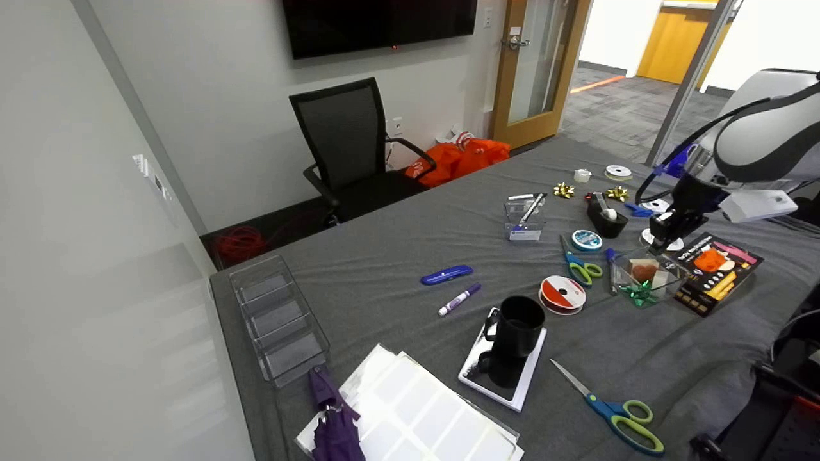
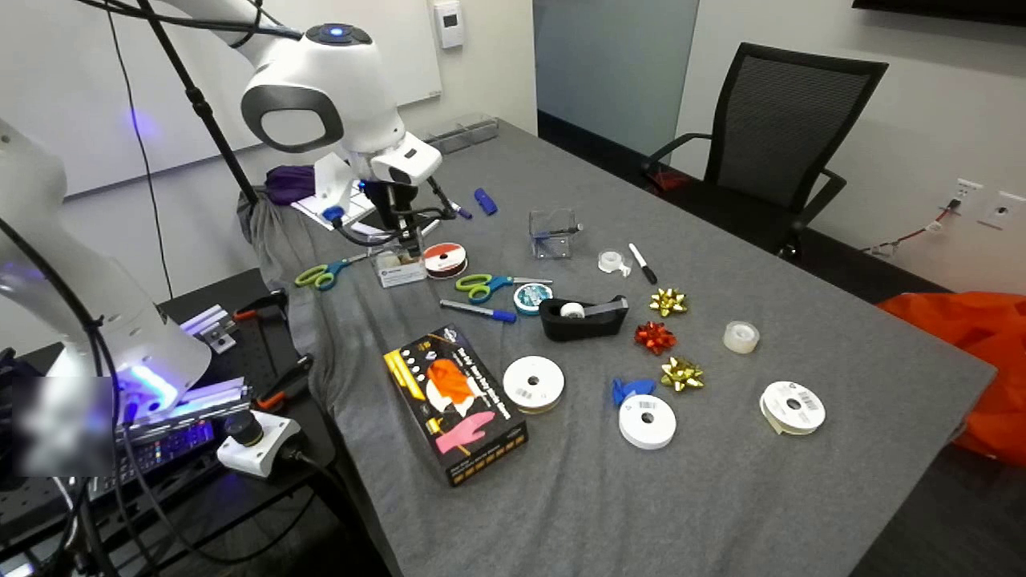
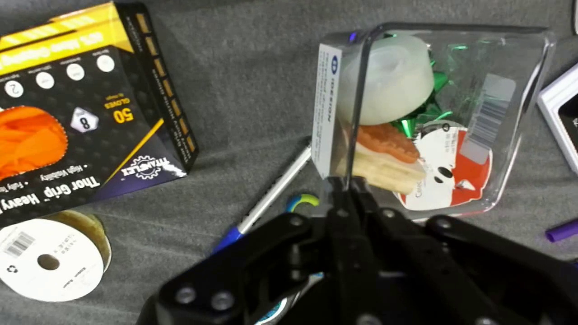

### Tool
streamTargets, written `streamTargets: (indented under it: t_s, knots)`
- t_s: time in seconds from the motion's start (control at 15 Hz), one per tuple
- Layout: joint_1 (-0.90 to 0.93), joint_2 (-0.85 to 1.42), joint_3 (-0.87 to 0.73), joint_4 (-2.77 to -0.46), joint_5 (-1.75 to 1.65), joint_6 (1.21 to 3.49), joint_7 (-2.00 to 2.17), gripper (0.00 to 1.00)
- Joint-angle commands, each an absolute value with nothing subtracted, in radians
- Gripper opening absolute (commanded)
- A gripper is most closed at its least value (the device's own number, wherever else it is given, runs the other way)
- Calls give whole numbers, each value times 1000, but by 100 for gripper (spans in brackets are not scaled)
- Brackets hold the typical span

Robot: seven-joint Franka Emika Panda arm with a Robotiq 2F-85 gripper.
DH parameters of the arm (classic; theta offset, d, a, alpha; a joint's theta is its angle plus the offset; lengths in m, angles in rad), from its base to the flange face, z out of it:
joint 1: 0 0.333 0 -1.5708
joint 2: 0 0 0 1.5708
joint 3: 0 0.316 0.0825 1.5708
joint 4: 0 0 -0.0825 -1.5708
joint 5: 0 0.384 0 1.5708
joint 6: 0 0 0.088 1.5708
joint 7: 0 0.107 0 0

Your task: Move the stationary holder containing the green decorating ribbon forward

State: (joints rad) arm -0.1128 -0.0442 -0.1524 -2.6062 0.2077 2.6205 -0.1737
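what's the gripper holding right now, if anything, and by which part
The gripper holds the clear holder by the rim of its labelled wall, near one end.

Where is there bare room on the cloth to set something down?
Bare cloth lies between the clear tray and blue object, and, in an exterior view, right of the glove box, below the lowest white spool. Crowded: around the clear holder in the gripper: red spool, scissors, pen.

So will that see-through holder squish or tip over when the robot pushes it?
The clear plastic holder probably won't squish; it looks straight-sided and stiff. It might tilt, since the tool pinches just one edge. The tape roll inside could wobble or roll, because it's round.
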Motion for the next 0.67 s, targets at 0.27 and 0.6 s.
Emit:
streamTargets:
  t_s: [0.27, 0.6]
  knots:
    - [-134, -54, -213, -2600, 456, 2549, -530, 1]
    - [-145, -35, -217, -2588, 399, 2607, -472, 1]
